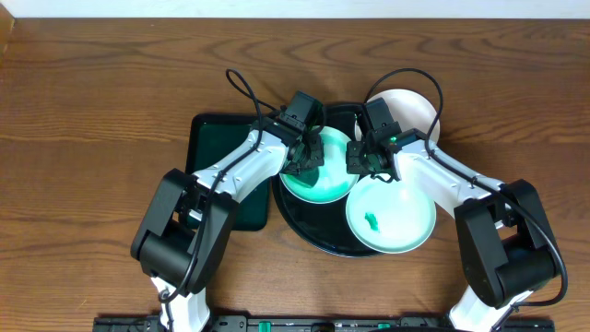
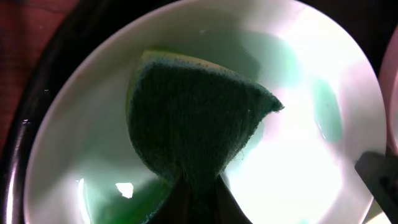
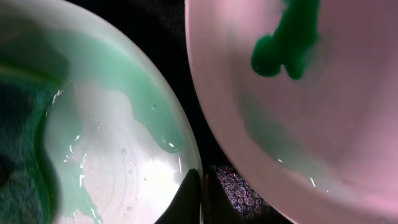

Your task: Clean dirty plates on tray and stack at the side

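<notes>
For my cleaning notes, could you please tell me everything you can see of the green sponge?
The sponge is dark green with a rough, fibrous scouring face; a thin lighter green layer shows along its upper edge. It is pinched at its lower end by the shut left gripper, so it fans out bent rather than flat. It sits inside the pale mint plate on the black tray, apparently pressed against its wet, green-streaked surface.

Over the black tray (image 1: 295, 228), the left hand (image 1: 309, 159) hung above a mint plate (image 1: 324, 187). The right hand (image 1: 367, 159) was beside its rim.
</notes>
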You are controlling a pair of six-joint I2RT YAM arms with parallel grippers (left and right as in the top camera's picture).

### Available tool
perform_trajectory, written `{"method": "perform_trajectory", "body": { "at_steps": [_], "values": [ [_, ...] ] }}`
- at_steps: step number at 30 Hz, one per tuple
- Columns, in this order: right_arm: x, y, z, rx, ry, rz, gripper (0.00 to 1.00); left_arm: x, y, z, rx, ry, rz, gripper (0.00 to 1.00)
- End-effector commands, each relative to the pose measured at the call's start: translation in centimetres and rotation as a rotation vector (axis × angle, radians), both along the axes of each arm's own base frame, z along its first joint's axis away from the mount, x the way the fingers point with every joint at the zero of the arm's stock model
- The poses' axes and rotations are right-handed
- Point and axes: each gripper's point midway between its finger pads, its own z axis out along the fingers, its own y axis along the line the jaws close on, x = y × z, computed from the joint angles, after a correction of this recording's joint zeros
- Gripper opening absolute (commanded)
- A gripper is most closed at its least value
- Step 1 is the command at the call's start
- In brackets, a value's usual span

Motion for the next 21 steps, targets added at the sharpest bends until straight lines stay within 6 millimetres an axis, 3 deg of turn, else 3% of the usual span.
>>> {"method": "perform_trajectory", "body": {
  "at_steps": [1,6,12,17,21],
  "values": [
    [-0.8,1.2,-0.5,0.033,0.029,0.032,0.01,-1.7,-2.1,2.6,-0.105,0.008,-0.100,0.08],
    [-0.8,1.2,-0.5,0.033,0.030,0.032,0.01,-0.7,-0.9,7.6,-0.100,-0.129,-0.086,0.07],
    [-0.8,1.2,-0.5,0.033,0.030,0.033,0.01,-0.8,4.4,12.1,0.015,-0.229,-0.012,0.07],
    [-0.8,1.2,-0.5,0.033,0.030,0.032,0.01,-2.1,10.7,13.2,0.182,-0.206,0.083,0.07],
    [-0.8,1.2,-0.5,0.032,0.030,0.032,0.01,-4.1,14.8,12.5,0.282,-0.107,0.116,0.08]
  ]
}}
